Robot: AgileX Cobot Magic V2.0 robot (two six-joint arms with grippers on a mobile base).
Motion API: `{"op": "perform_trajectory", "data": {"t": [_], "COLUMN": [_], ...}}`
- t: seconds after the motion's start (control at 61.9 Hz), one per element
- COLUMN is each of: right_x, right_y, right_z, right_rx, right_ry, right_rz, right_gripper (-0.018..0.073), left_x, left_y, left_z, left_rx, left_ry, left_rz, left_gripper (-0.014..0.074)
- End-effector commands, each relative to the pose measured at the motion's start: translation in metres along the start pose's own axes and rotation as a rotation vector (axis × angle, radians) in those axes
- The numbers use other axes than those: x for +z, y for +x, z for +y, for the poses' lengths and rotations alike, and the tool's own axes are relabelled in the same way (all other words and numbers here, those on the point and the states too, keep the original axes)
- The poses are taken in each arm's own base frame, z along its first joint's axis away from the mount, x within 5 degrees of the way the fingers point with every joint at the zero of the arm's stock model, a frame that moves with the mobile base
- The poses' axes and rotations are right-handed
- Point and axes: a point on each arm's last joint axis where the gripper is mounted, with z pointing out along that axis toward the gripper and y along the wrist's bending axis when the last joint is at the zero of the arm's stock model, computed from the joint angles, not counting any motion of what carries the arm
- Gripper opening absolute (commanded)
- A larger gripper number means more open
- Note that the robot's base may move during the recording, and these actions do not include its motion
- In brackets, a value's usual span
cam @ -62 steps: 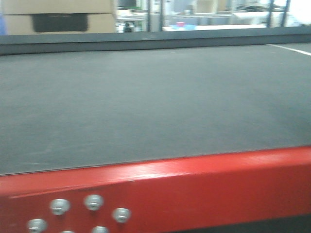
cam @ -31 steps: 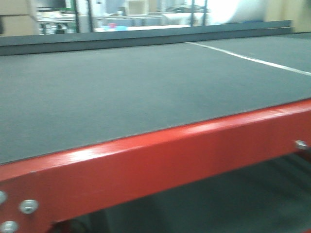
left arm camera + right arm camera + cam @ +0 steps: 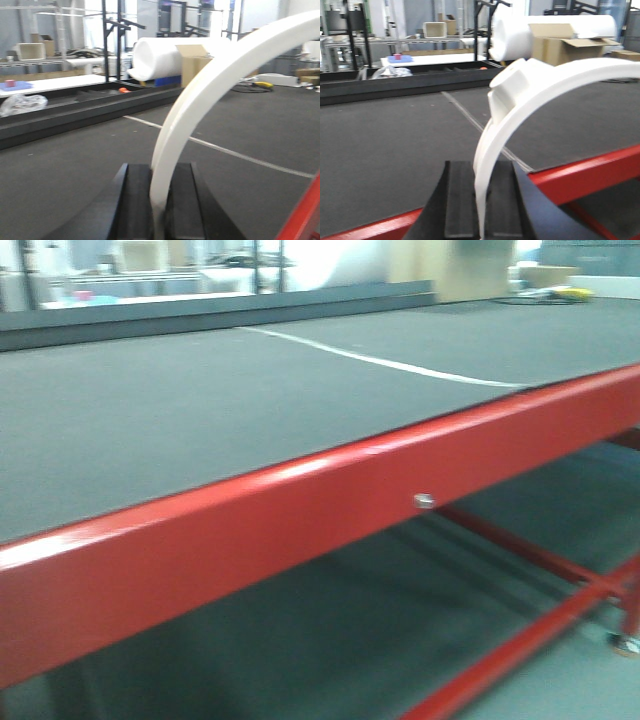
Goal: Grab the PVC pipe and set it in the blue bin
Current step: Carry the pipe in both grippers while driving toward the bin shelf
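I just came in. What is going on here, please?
The left gripper is shut on a slim white curved PVC pipe; the right gripper is shut on a second white curved plastic piece with a thicker fitting. A dark-topped table with a red frame lies ahead. Nothing has been set down yet.

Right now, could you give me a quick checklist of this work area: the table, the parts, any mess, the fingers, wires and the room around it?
Surface: dark grey mat on a red frame, one white line across it.
Job's things: PVC pipe in the left fingers; blue shape under the foam roll, perhaps the bin.
Clutter: yellow object at the far edge.
Grippers: left fingers shut on the pipe; right fingers shut on a white arc with a collar; one piece or two, cannot tell.
Cables: dark cord seemingly by the yellow object.
Surroundings: cardboard box, black trays, racks.
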Motion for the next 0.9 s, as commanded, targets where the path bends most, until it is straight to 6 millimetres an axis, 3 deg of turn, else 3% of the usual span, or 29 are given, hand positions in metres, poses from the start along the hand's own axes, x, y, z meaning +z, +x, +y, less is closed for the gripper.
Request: {"op": "perform_trajectory", "data": {"t": [0.0,0.888], "right_x": [-0.0009,-0.0009], "right_y": [-0.0024,-0.0024], "right_z": [-0.0002,-0.0002], "right_rx": [-0.014,-0.014], "right_ry": [0.002,0.002], "right_rz": [-0.028,-0.028], "right_gripper": [-0.0155,-0.0155], "left_x": [-0.0011,-0.0011], "left_y": [-0.0042,-0.0042], "left_z": [-0.0006,-0.0006], "left_rx": [-0.001,-0.001], "left_ry": [0.006,0.006], "left_rz": [-0.036,-0.036], "left_gripper": [-0.0111,-0.0111]}}
